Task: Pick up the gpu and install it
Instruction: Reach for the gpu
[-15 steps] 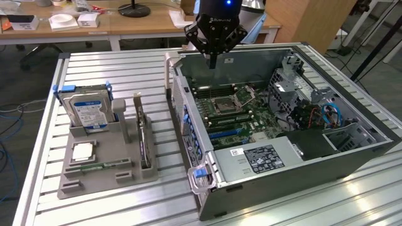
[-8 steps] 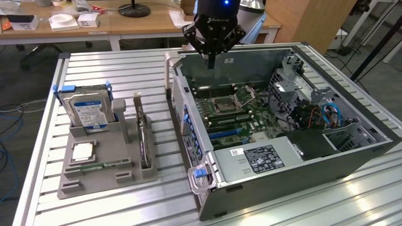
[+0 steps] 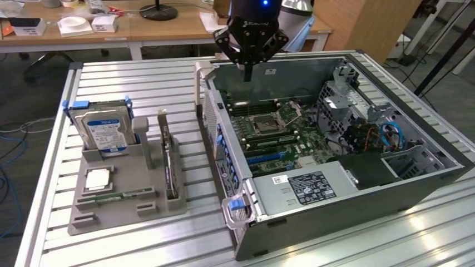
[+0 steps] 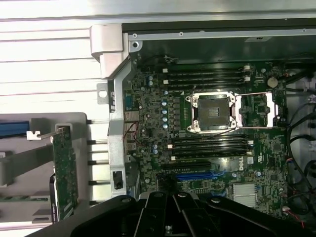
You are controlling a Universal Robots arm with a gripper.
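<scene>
The gpu (image 3: 172, 167) stood on edge in the grey holder (image 3: 119, 212), lengthwise beside the computer case (image 3: 319, 222), off toward the exterior view's left of my closed, empty gripper (image 3: 247, 77).

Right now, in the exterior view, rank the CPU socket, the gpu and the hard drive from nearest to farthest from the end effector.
1. CPU socket: inside the case, below the end effector.
2. gpu: upright in the grey holder beside the case.
3. hard drive: beyond the gpu, farther to the exterior view's left.
</scene>
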